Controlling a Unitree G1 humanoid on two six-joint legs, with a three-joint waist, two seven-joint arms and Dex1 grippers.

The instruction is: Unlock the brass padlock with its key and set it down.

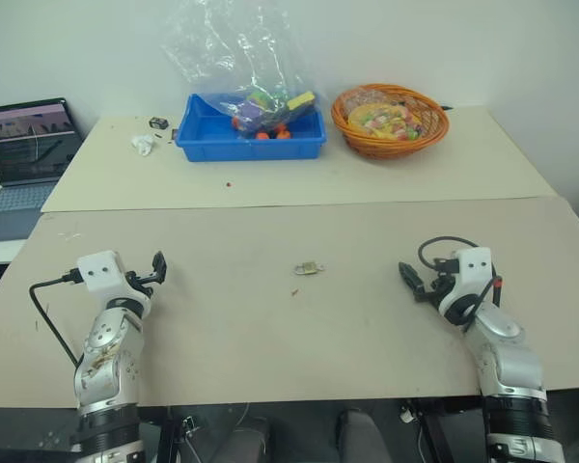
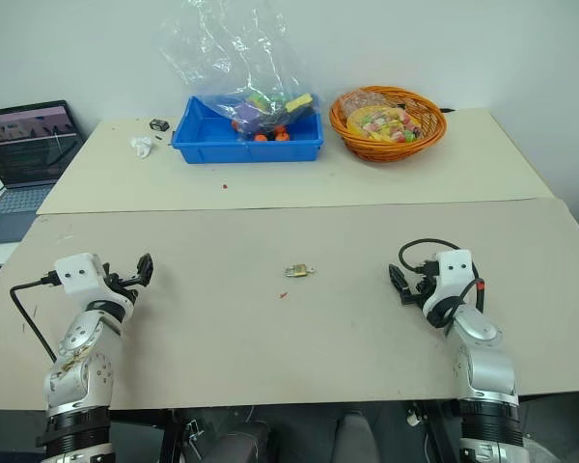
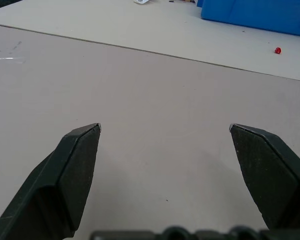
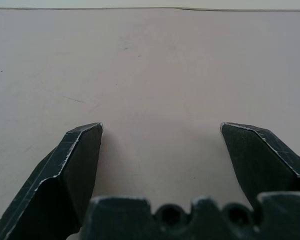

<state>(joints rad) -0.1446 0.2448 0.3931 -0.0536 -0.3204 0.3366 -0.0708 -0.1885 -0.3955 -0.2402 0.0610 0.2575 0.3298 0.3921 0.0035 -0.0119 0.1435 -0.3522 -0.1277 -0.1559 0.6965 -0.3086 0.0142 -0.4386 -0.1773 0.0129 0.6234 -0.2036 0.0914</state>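
The brass padlock point(image 1: 309, 268) lies flat in the middle of the near beige table, small and yellowish with silvery metal at one end. I cannot tell the key apart from that silvery metal. My left gripper point(image 1: 158, 267) hovers at the table's left, well to the left of the padlock, open with nothing between its black fingers point(image 3: 82, 150). My right gripper point(image 1: 408, 280) sits on the padlock's right at about the same depth, also open and empty, its fingers point(image 4: 82, 147) over bare table.
On the far table stand a blue bin point(image 1: 251, 149) holding a clear bag of toys and an orange basket point(image 1: 391, 147) of sweets. A white crumpled scrap point(image 1: 143, 145) and a red speck point(image 1: 229, 183) lie there too. A laptop point(image 1: 24, 145) sits at the far left.
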